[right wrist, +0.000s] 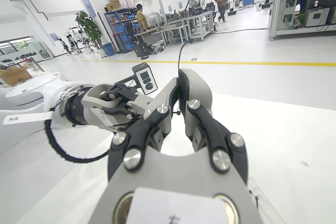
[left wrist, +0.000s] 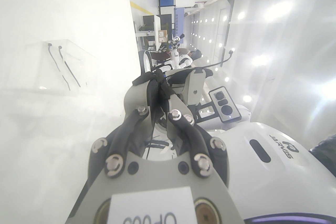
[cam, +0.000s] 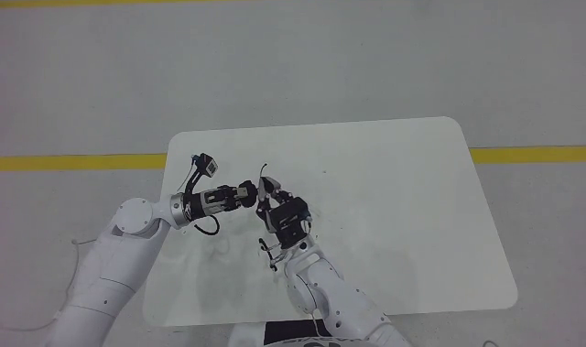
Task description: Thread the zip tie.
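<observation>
The zip tie point(right wrist: 179, 62) stood upright as a thin black strand, clamped between the closed jaws of the right gripper point(right wrist: 179, 80). It was held above the left part of the tabletop point(cam: 412, 219), nearer the left edge than the right. The left gripper point(left wrist: 155, 77) sat just beside the right one, tip to tip. Its jaws were together too, but whether they pinched the tie could not be told. A clear tray point(left wrist: 81, 54) lay flat on the tabletop nearby, with two more black ties point(left wrist: 55, 61) lying side by side in it.
</observation>
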Tool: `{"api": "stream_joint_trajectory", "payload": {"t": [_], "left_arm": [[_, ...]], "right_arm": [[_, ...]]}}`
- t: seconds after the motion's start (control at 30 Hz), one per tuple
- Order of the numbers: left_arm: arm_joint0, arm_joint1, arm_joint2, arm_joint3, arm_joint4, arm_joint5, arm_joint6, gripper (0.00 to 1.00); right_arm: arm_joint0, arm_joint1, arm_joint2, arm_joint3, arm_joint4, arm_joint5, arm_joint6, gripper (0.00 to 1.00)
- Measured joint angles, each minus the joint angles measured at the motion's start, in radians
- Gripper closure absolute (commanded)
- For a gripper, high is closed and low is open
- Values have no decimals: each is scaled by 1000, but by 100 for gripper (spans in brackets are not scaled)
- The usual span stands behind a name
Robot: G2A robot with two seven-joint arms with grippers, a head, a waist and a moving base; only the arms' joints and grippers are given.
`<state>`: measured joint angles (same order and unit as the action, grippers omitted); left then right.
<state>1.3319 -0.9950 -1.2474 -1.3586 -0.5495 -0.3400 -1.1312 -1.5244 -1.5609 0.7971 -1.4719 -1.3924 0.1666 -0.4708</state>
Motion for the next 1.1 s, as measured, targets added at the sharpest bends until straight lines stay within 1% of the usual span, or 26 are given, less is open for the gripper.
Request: {"api": "stream_joint_trajectory", "payload": {"t": [0.23,0.7,1.1], "left_arm": [[0,0,0,0,0,0,0,100],[0,0,0,0,0,0,0,100],[0,0,0,0,0,0,0,100]], "right_arm": [[-1,0,2,-1,-2,-2,-9,100],[3,-2,0,10,-1,-3,4,100],[-5,-1,3,-1,-8,-4,-8,100]]}}
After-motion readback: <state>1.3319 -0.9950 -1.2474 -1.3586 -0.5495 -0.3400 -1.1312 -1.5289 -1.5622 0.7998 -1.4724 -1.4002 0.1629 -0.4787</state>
